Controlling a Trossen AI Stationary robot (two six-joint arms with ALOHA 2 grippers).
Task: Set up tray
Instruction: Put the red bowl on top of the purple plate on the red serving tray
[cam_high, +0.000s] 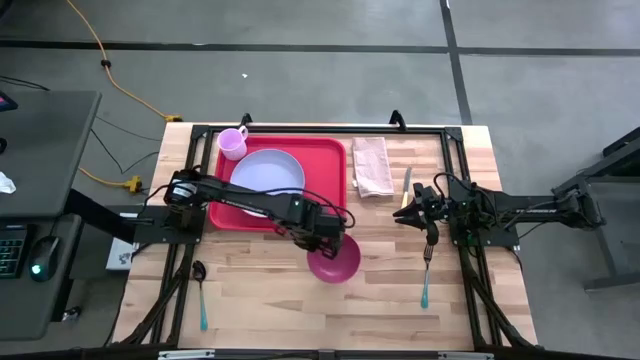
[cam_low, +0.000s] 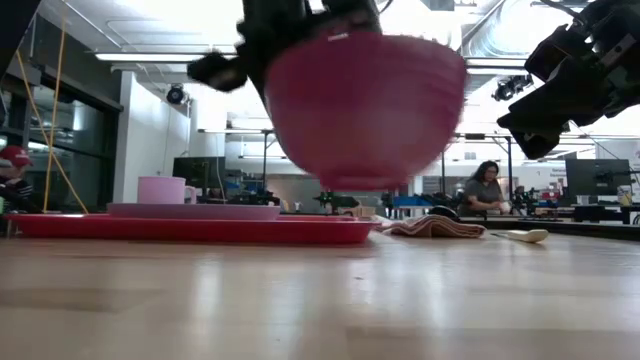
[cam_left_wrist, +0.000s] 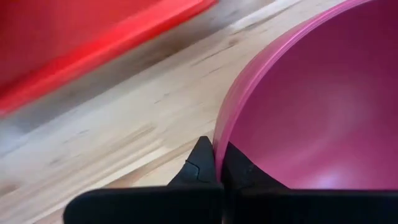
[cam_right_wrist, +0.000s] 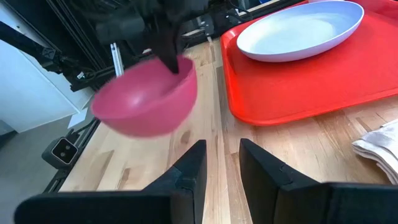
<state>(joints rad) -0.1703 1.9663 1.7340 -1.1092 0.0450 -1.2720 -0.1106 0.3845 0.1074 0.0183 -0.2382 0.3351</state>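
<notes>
Tray (cam_high: 330, 160) just beside left hand (cam_high: 322, 240).

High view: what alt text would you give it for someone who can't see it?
Seen from above, the left gripper pinches the rim of a pink bowl beside a red tray holding a lavender plate and pink cup. The right gripper waits near a folded cloth.

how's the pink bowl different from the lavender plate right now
The bowl is deep and magenta pink; the plate is shallow and pale lavender. The bowl is lifted clear of the table, its rim pinched by the left gripper; the plate lies flat on the red tray, untouched. The bowl hangs off the tray, over bare wood. Both are round, plain and empty.
</notes>
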